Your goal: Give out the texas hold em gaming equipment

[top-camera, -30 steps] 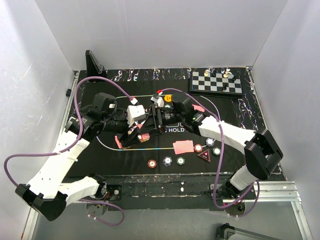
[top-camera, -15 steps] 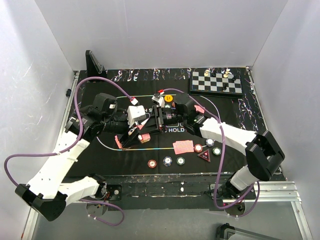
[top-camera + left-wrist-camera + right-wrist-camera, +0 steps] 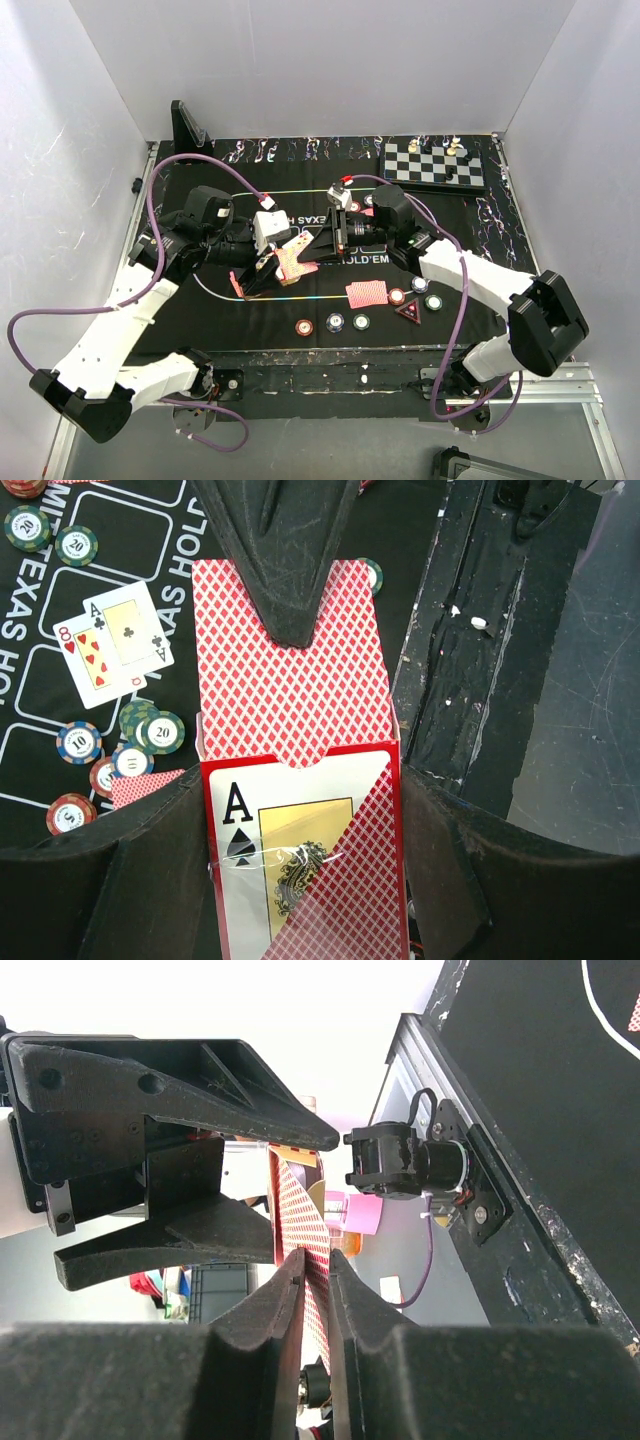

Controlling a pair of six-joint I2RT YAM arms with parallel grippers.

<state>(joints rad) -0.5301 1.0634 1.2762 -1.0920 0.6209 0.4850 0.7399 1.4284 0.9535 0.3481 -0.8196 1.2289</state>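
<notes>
Seen from above, I count six poker chips [image 3: 335, 322] along the near part of the black mat [image 3: 255, 310]. One red triangular marker [image 3: 408, 311] lies among them, and beside it are face-down red-backed cards [image 3: 366, 294]; whether one card or a small pile I cannot tell. One chessboard [image 3: 434, 165] sits at the far right corner. Both my arms reach in over the middle of the mat and meet tip to tip, the left forearm pointing right from a raised elbow and the right stretched leftward from its base. My left gripper [image 3: 280, 265] is clamped on a card box [image 3: 300, 880] printed with an ace of spades, its flap open. My right gripper [image 3: 315, 1257] has its fingers pressed together on the edge of a stack of red-backed cards [image 3: 290, 700], which sticks halfway out of the box mouth. The right wrist camera shows that pinch edge-on, with the left fingers [image 3: 200, 1125] just beyond. Only the left wrist camera shows two face-up cards on the mat, an eight of hearts [image 3: 85, 665] overlapped by an ace of clubs [image 3: 130, 630]. It also shows at least eight chips around them.
</notes>
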